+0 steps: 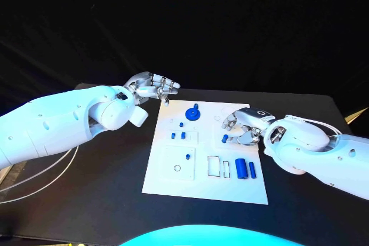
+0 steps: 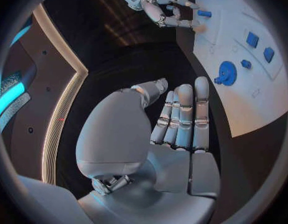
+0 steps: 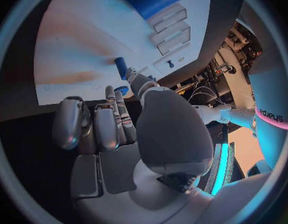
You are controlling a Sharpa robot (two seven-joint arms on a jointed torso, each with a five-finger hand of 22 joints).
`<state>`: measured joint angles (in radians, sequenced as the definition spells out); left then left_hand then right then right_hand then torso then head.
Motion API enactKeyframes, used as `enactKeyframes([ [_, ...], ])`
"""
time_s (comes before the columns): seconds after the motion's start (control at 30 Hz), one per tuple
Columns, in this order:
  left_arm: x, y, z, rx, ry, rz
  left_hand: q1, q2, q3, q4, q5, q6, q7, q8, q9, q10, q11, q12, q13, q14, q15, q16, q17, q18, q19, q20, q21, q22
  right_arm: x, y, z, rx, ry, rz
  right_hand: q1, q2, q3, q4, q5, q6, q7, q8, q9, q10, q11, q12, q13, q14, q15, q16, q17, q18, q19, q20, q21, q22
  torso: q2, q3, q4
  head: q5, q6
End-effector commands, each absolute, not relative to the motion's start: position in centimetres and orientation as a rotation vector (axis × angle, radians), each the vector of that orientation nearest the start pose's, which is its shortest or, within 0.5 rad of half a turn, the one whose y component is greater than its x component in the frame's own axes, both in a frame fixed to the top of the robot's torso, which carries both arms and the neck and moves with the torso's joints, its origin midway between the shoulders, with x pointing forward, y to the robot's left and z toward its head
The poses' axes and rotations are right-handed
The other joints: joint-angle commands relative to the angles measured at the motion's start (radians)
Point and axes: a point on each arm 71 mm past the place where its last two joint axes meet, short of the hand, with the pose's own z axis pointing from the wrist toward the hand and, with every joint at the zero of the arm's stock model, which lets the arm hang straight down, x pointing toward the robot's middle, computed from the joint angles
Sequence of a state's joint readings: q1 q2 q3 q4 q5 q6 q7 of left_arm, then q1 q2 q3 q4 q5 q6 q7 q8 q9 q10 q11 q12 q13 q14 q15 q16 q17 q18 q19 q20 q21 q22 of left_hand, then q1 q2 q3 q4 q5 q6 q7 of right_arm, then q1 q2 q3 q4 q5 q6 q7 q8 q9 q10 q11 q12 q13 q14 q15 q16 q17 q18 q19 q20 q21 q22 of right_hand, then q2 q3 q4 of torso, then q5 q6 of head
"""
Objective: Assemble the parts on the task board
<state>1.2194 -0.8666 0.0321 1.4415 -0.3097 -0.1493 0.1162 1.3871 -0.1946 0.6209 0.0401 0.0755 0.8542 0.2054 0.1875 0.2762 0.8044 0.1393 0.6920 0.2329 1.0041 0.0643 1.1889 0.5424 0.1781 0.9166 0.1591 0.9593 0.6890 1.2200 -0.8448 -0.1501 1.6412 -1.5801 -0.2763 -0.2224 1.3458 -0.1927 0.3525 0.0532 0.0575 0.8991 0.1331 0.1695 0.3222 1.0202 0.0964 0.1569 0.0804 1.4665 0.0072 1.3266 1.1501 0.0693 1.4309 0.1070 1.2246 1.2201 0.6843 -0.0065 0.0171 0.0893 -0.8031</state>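
1. Black table (image 1: 92,203), white task board (image 1: 203,190) mid-surface.
2. Right hand (image 1: 240,129) low over board's right edge, fingertips near a small blue part (image 1: 225,139).
3. Left hand (image 1: 152,87) off board's far-left corner, fingers curled, empty.
4. Blue gear (image 1: 192,115) lying between both hands.

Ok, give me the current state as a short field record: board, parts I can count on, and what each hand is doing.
board: white task board flat on the black table
gear part: blue, round, at the board's far end
cylinders: two blue ones lying side by side near the board's right edge
left hand: raised past the board's far left corner, fingers apart, holding nothing
right hand: over the board's right edge, fingertips at a small blue part; grip unclear
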Motion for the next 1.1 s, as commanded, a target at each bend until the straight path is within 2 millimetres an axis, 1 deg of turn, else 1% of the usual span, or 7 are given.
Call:
enactKeyframes([
  [0.03, 51.0, 23.3, -16.1, -0.871, 1.701, -1.378, -0.004, 0.006, -0.003, 0.005, -0.003, -0.001, 0.002, -0.005, -0.001, -0.005, 0.000, 0.004, -0.001, 0.006, 0.001, 0.007, 0.001, 0.007, 0.006, 0.000, 0.001, -0.001, 44.7, -16.8, -21.5, -0.364, 1.813, 0.557, 0.005, 0.010, 0.007, 0.009, -0.003, 0.013, 0.006, -0.005, 0.001, 0.017, -0.004, 0.012, 0.003, 0.021, -0.001, 0.004, -0.001, 0.016, 0.009, -0.002, 0.004, 0.005, -0.001, 0.0002, -0.0008, 0.003, -0.002],
  [0.3, 51.0, 23.3, -16.1, -0.872, 1.702, -1.377, -0.004, 0.006, -0.004, 0.006, -0.003, 0.000, 0.002, -0.005, -0.001, -0.005, 0.000, 0.005, -0.002, 0.006, 0.001, 0.007, 0.001, 0.007, 0.007, 0.000, -0.001, -0.002, 44.6, -16.4, -21.8, -0.363, 1.814, 0.563, 0.007, 0.011, 0.045, 0.020, 0.001, 0.047, 0.012, 0.002, 0.004, 0.064, -0.012, 0.033, 0.006, 0.025, -0.009, 0.011, 0.004, 0.011, 0.020, -0.010, 0.021, 0.024, -0.001, -0.0011, -0.0006, 0.002, -0.003],
  [0.53, 51.0, 23.3, -16.1, -0.872, 1.704, -1.376, -0.004, 0.007, -0.004, 0.007, -0.003, 0.000, 0.002, -0.005, -0.001, -0.005, 0.000, 0.005, -0.002, 0.006, 0.001, 0.007, 0.001, 0.007, 0.007, 0.000, -0.001, -0.002, 44.6, -16.0, -22.2, -0.352, 1.802, 0.574, 0.006, 0.033, 0.144, 0.038, -0.001, 0.104, 0.005, 0.019, 0.013, 0.129, -0.020, 0.025, 0.004, 0.030, -0.016, 0.026, 0.018, 0.007, 0.030, -0.016, 0.038, 0.044, 0.000, -0.0001, 0.0008, 0.000, -0.004],
  [0.57, 51.0, 23.3, -16.1, -0.872, 1.704, -1.376, -0.004, 0.007, -0.004, 0.007, -0.003, 0.000, 0.002, -0.005, -0.001, -0.005, 0.000, 0.005, -0.002, 0.006, 0.001, 0.007, 0.001, 0.007, 0.007, 0.000, -0.001, -0.002, 44.6, -16.0, -22.2, -0.352, 1.802, 0.574, 0.006, 0.033, 0.144, 0.038, -0.001, 0.104, 0.005, 0.019, 0.013, 0.129, -0.020, 0.025, 0.004, 0.030, -0.016, 0.026, 0.018, 0.007, 0.030, -0.016, 0.038, 0.044, 0.000, 0.0001, 0.0006, 0.001, -0.004],
  [0.77, 51.0, 23.4, -16.1, -0.874, 1.704, -1.374, -0.004, 0.007, -0.004, 0.007, -0.003, 0.000, 0.002, -0.005, -0.001, -0.005, 0.000, 0.005, -0.002, 0.006, 0.001, 0.007, 0.001, 0.007, 0.007, 0.000, -0.001, -0.002, 44.7, -16.0, -22.3, -0.345, 1.787, 0.562, 0.007, 0.040, 0.188, 0.034, -0.004, 0.126, -0.001, 0.030, 0.022, 0.158, -0.027, 0.018, 0.004, 0.031, -0.021, 0.031, 0.022, 0.006, 0.032, -0.021, 0.043, 0.050, 0.000, -0.0009, -0.0002, 0.001, -0.006],
  [0.93, 51.0, 23.4, -16.1, -0.874, 1.705, -1.374, -0.005, 0.008, -0.004, 0.009, -0.003, 0.000, 0.002, -0.005, -0.001, -0.005, 0.000, 0.005, -0.002, 0.006, 0.001, 0.008, 0.001, 0.007, 0.007, 0.000, -0.001, -0.003, 44.8, -15.9, -22.3, -0.335, 1.762, 0.555, 0.009, 0.051, 0.208, 0.026, -0.004, 0.142, -0.007, 0.043, 0.031, 0.180, -0.033, 0.018, 0.008, 0.032, -0.026, 0.034, 0.025, 0.006, 0.033, -0.026, 0.046, 0.055, 0.000, 0.0000, -0.0005, 0.002, -0.006],
  [1.1, 51.0, 23.4, -16.1, -0.874, 1.706, -1.373, -0.005, 0.008, -0.004, 0.009, -0.003, 0.000, 0.002, -0.005, -0.001, -0.005, 0.000, 0.005, -0.002, 0.006, 0.001, 0.008, 0.001, 0.007, 0.007, 0.000, -0.001, -0.003, 44.8, -15.8, -22.1, -0.321, 1.733, 0.559, 0.018, 0.067, 0.237, 0.005, -0.004, 0.157, -0.013, 0.062, 0.047, 0.202, -0.041, 0.015, 0.013, 0.032, -0.033, 0.036, 0.026, 0.005, 0.034, -0.032, 0.048, 0.058, 0.000, -0.0002, 0.0000, 0.001, -0.007],
])
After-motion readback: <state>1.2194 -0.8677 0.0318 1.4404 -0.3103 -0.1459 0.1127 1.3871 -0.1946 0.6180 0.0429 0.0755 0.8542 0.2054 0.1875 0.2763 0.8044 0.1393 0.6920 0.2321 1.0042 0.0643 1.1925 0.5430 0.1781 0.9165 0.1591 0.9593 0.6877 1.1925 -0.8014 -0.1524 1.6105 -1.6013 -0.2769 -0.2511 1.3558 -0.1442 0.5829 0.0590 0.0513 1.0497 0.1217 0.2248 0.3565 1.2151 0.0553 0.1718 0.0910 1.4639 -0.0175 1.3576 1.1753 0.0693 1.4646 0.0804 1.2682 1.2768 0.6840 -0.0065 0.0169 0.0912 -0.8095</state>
